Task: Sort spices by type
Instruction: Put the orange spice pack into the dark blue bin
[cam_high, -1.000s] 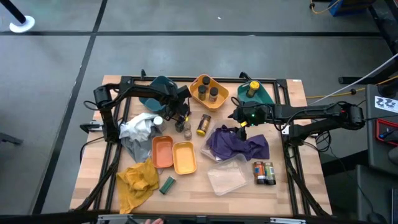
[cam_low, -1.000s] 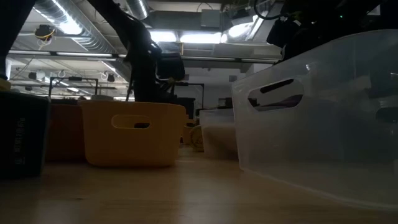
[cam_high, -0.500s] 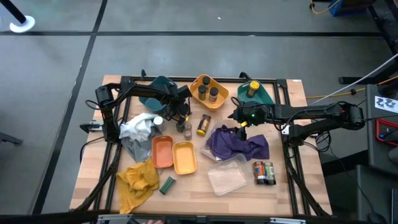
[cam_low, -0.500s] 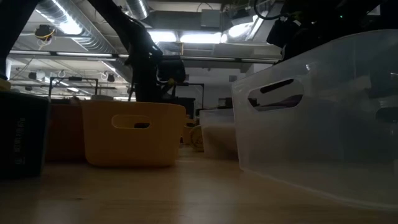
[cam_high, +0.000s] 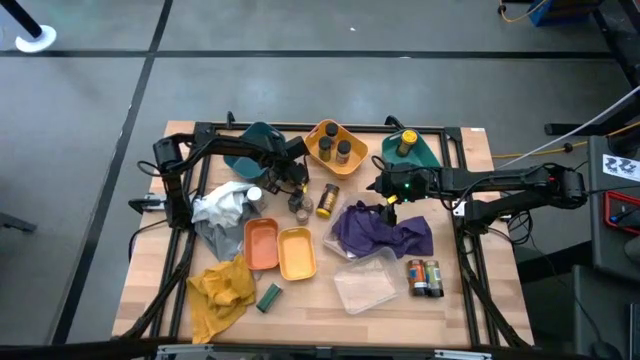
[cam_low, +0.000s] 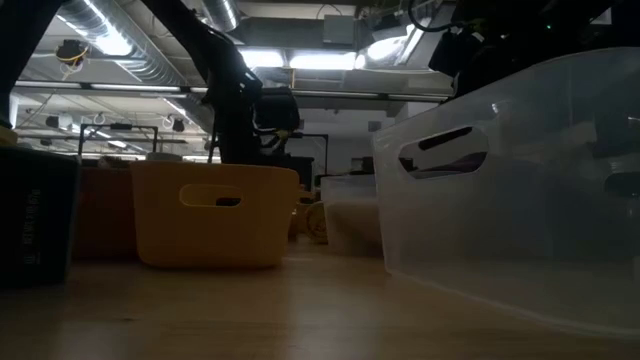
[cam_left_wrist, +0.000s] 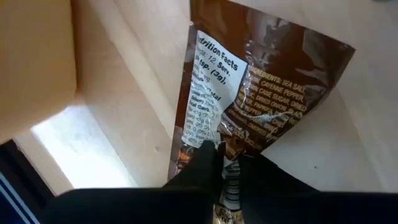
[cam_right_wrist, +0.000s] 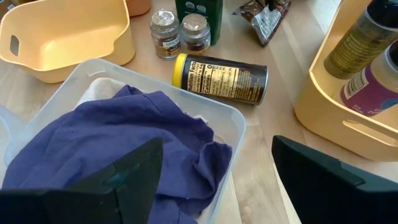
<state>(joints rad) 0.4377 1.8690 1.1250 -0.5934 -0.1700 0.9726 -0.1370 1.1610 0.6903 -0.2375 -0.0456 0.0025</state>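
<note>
Found the right gripper (cam_right_wrist: 217, 148) spread wide above the purple cloth (cam_right_wrist: 118, 137) in the clear tray (cam_right_wrist: 238, 124). Saw a yellow-lidded jar (cam_right_wrist: 221, 78) lying just beyond. Noted the left gripper (cam_left_wrist: 229, 165) clenched on a brown spice packet (cam_left_wrist: 267, 87), near two small jars (cam_right_wrist: 180, 31).

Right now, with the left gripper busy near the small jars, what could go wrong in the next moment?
1. The left gripper pinches the brown spice packet only near one end, so the packet may slip or swing.
2. The yellow-lid jar lies on its side beside the two small jars; a nudge could roll it or topple them.
3. The right gripper hangs open over the purple cloth and might snag it.
</note>
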